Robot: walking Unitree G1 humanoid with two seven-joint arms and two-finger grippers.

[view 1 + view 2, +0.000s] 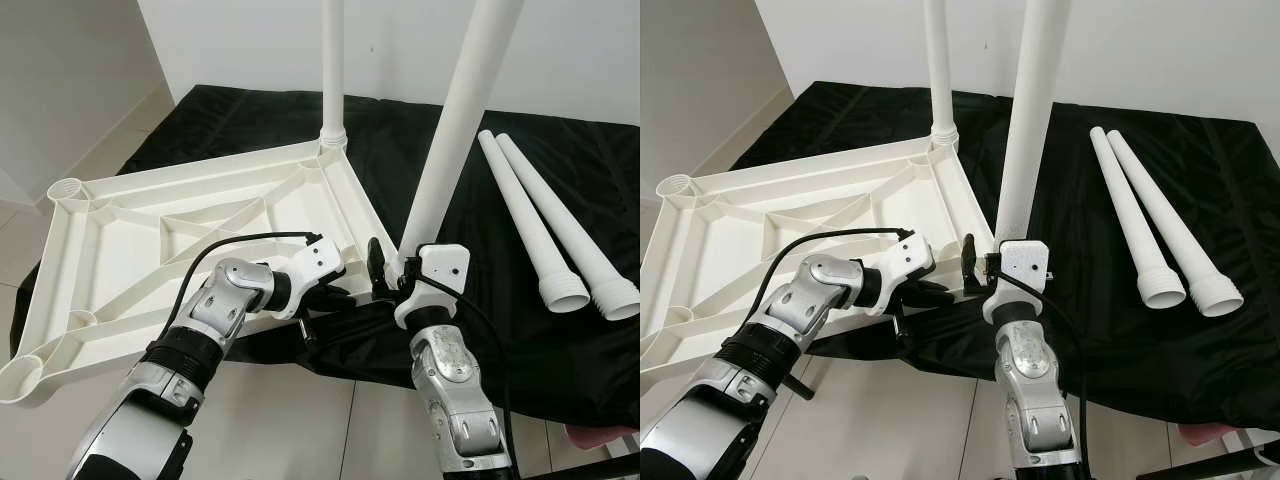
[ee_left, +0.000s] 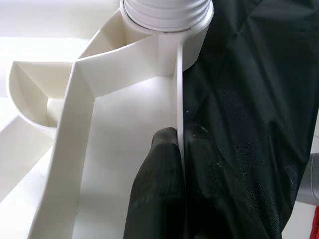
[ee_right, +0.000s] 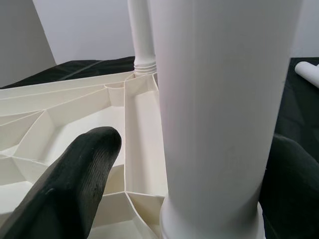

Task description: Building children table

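Tabletop (image 1: 190,235): white plastic, upside down, ribbed underside facing up, lying partly on the black cloth (image 1: 520,330) and partly over the tiled floor (image 1: 280,420). All positions below are relative to the tabletop.

- Far-corner leg (image 1: 333,60): upright, seated in the corner socket farthest from the robot on its right-hand edge.
- Near-corner leg (image 1: 455,120): base in the near right corner socket, leaning away from the tabletop toward the robot's right. In the right wrist view its base sits at the socket collar.
- Right gripper (image 1: 393,275): at the base of the near-corner leg, fingers spread either side of it. Right wrist view shows one finger (image 3: 75,184) on the tabletop side with a visible gap to the leg; the other is behind the leg at the frame edge. Contact: cannot tell.
- Left gripper (image 1: 335,297): at the near edge wall, just short of the near corner socket. Left wrist view shows its fingers (image 2: 157,189) straddling the thin edge wall, one inside, one outside on the cloth side, pinching it.
- Two spare legs (image 1: 545,225): lying side by side on the cloth, well off the tabletop's right edge, threaded ends toward the robot.
- Empty sockets: far left corner (image 1: 68,188) and near left corner (image 1: 22,375).
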